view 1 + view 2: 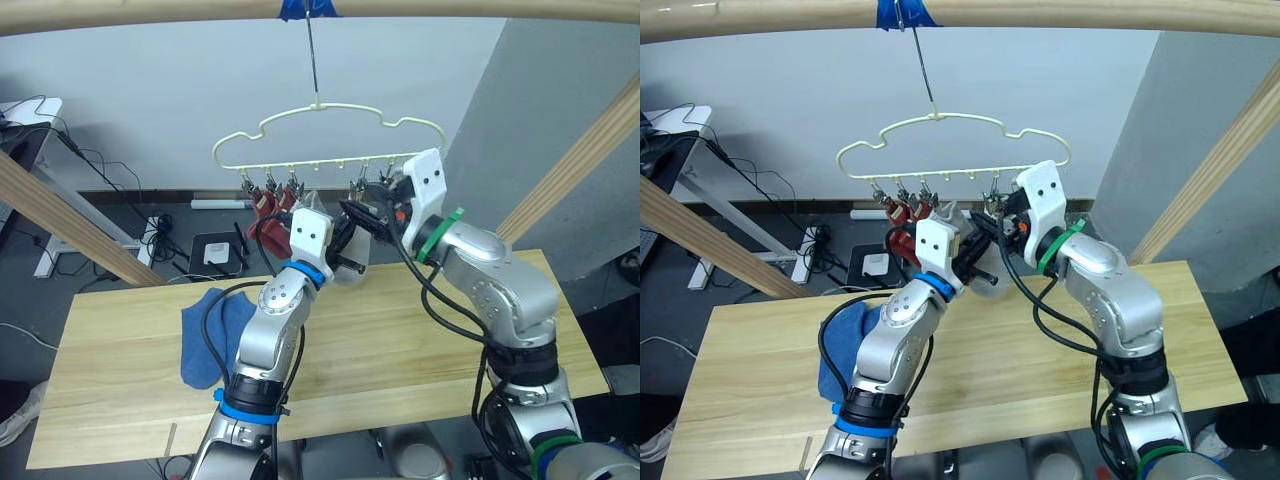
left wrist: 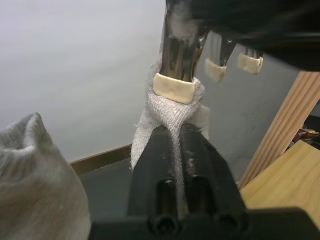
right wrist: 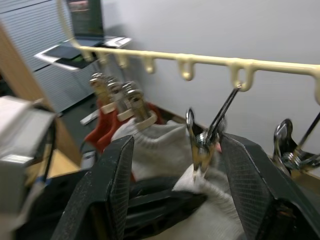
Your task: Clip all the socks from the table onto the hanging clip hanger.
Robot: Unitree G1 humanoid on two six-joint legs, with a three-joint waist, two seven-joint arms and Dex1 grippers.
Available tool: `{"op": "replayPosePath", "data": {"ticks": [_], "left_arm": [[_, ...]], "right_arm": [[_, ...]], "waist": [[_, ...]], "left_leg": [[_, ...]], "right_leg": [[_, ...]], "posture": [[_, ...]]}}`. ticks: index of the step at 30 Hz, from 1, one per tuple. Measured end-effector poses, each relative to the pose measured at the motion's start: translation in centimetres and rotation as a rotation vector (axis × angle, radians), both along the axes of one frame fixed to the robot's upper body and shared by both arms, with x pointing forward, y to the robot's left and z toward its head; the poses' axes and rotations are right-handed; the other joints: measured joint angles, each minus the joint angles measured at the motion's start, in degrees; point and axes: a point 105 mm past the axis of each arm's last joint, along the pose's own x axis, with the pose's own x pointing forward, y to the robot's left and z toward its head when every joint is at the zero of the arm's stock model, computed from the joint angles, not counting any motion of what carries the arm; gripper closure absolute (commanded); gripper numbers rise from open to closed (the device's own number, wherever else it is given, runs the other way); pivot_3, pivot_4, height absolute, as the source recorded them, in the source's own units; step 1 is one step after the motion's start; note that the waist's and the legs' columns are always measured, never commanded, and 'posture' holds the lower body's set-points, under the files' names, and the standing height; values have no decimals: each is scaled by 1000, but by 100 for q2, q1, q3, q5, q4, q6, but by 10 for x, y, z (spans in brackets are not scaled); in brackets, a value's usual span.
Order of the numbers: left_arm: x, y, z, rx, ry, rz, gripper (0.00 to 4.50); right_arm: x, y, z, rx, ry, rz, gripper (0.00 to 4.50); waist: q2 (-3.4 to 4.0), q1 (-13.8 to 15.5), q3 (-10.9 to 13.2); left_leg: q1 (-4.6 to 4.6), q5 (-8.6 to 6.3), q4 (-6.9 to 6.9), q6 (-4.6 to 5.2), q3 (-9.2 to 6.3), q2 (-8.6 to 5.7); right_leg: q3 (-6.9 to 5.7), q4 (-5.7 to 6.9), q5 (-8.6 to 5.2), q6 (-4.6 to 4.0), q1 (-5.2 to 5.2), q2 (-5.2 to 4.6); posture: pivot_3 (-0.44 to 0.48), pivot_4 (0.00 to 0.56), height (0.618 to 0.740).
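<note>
1. Under the hanger (image 1: 320, 135), the left gripper (image 2: 181, 137) pinches a grey sock (image 2: 170, 107) up into a clip (image 2: 175, 87).
2. Right gripper (image 3: 200, 165), jaws apart, straddles that clip.
3. Blue socks (image 1: 205, 335) lie on the table (image 1: 400, 350), at 8 o'clock.

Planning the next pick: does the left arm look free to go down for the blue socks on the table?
Probably not yet: the left claw is shut on a grey sock at a clip. The blue socks lie uncovered below.
</note>
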Motion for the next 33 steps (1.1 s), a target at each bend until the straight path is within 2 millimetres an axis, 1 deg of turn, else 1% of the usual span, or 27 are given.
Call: {"op": "replayPosePath", "data": {"ticks": [4,8,10,12,14,17,20,22,26,29,33], "left_arm": [[0,3,-4,67,-7,2,2027],[-6,11,-16,131,13,-33,2027],[-13,18,-18,165,5,-74,2027],[-20,26,-15,189,-13,-119,2027],[-26,32,-7,196,-41,-164,2027],[-35,39,4,233,-80,-249,2027],[-37,46,14,248,-97,-281,2005],[-37,46,20,258,-108,-307,2005],[-39,47,28,253,-117,-334,2005],[-38,49,31,263,-122,-339,2005],[-38,48,34,260,-128,-342,2005]], "right_arm": [[-14,-1,3,-18,-6,56,1725],[-20,-10,4,-26,-11,47,1725],[-20,-18,3,-43,-18,14,1725],[-18,-25,0,-45,-15,-32,1725],[-13,-32,-4,-53,-16,-94,1725],[-7,-39,-1,-48,-46,-171,1725],[1,-43,-3,-45,-50,-220,2328],[4,-42,-6,-45,-47,-231,2940],[11,-45,-10,-57,-44,-267,2940],[18,-50,-11,-63,-45,-307,2940],[23,-51,-13,-61,-39,-327,2940]], "waist": [[0,3,0],[0,-1,0],[0,-9,0],[0,-7,0],[1,-6,1],[2,-10,0],[1,-7,0],[1,-5,0],[1,-4,0],[1,-2,0],[1,-2,0]], "left_leg": [[-2,0,0,0,-2,-1],[-3,0,0,1,-1,-1],[-3,0,-3,1,-2,1],[-2,0,-5,0,-5,4],[-2,0,-4,0,-2,2],[-2,0,-4,0,0,1],[-2,0,-3,0,-2,2],[-2,0,-4,0,-1,1],[-3,0,-5,0,-1,1],[-3,0,-5,0,-2,2],[-3,0,-4,0,-1,2]], "right_leg": [[-1,-3,1,1,0,0],[0,-5,1,1,0,0],[0,-4,1,1,-2,0],[-3,-4,1,1,-2,0],[0,-4,1,0,-2,0],[2,-5,2,3,-3,0],[0,-5,2,3,-3,0],[0,-6,2,3,-2,0],[1,-9,2,3,-3,-1],[0,-7,2,3,-4,0],[1,-7,2,2,-4,-1]], "posture": [[-216,254,740],[-226,254,740],[-228,255,740],[-230,256,740],[-230,256,740],[-224,253,740],[-217,252,740],[-214,251,740],[-207,250,740],[-207,249,740],[-211,249,740]]}}
